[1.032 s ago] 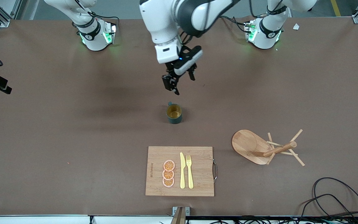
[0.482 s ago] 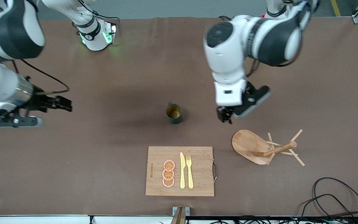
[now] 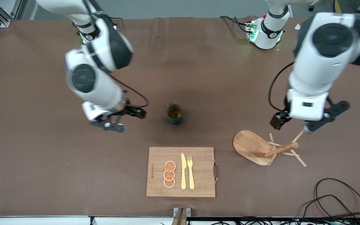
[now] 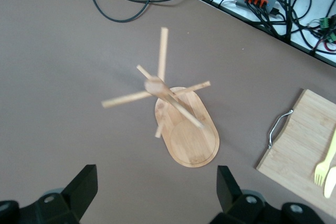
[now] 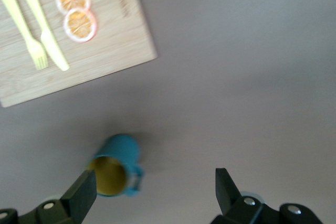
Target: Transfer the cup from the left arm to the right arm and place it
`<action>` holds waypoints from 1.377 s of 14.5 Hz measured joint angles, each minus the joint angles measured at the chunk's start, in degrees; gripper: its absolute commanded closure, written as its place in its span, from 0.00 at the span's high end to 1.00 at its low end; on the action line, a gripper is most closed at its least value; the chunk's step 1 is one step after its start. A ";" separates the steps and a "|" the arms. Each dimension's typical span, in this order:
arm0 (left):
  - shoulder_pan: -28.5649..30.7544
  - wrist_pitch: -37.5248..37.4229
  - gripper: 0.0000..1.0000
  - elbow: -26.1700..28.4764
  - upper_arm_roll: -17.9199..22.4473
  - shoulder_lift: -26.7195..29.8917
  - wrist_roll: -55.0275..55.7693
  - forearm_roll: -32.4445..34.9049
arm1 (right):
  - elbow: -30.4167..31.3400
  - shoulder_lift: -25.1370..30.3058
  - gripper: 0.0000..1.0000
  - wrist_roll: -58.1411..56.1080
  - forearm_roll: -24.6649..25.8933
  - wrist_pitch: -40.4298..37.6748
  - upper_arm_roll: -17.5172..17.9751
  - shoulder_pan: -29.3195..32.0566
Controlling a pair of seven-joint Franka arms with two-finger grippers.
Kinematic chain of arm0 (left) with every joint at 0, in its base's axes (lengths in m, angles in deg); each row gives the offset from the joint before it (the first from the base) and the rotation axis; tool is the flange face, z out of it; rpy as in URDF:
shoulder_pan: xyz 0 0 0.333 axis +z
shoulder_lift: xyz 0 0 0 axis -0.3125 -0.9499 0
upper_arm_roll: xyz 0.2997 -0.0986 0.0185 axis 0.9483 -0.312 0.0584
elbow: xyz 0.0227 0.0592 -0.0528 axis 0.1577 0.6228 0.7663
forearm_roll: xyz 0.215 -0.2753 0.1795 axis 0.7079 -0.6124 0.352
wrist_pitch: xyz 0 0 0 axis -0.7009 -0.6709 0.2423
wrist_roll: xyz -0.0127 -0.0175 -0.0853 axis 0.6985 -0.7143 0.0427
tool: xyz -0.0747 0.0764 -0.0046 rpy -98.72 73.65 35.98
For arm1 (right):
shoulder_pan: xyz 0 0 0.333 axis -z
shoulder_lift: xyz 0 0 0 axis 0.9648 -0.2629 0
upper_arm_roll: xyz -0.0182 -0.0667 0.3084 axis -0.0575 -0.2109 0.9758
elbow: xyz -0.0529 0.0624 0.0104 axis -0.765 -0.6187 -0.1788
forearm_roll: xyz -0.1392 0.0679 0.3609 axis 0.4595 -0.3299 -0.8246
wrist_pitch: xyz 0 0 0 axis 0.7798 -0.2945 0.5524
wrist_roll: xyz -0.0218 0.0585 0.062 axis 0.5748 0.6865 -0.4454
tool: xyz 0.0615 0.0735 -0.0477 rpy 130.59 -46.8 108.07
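A: From the front, where's the cup [image 3: 175, 114]?

B: Upright on the table [image 3: 42, 162], farther from the camera than the board [image 3: 180, 172]. The right gripper [image 3: 127, 114] hangs beside the cup, toward its own arm's end. The left gripper [image 3: 292, 125] is over the rack [image 3: 266, 148].

A: And the left wrist view?

B: No cup there. Fingers [image 4: 79, 190] spread wide, empty, rack [image 4: 176, 116] below, board corner [image 4: 302, 140] at the edge.

A: Right wrist?

B: Blurred, but its fingers [image 5: 79, 195] look parted, holding nothing, the cup [image 5: 116, 165] near one tip.
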 measured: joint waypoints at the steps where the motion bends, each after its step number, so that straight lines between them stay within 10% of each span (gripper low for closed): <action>1: 1.83 -0.12 1.00 0.01 0.01 1.13 -3.63 -1.74 | -0.12 -1.91 1.00 5.26 0.00 3.27 0.00 -2.40; 9: 11.35 -6.99 1.00 0.11 0.06 6.86 -23.54 -9.81 | -1.88 -12.94 0.96 24.04 0.04 15.26 -0.15 -12.76; 14: 18.06 -10.50 1.00 0.12 0.87 9.78 -35.33 -13.88 | -1.96 -15.68 0.50 24.62 3.81 15.55 -0.25 -13.76; 20: 12.76 -14.01 1.00 3.94 8.76 15.05 -46.08 -14.06 | -1.99 -16.29 0.03 24.57 5.65 15.56 -0.76 -13.75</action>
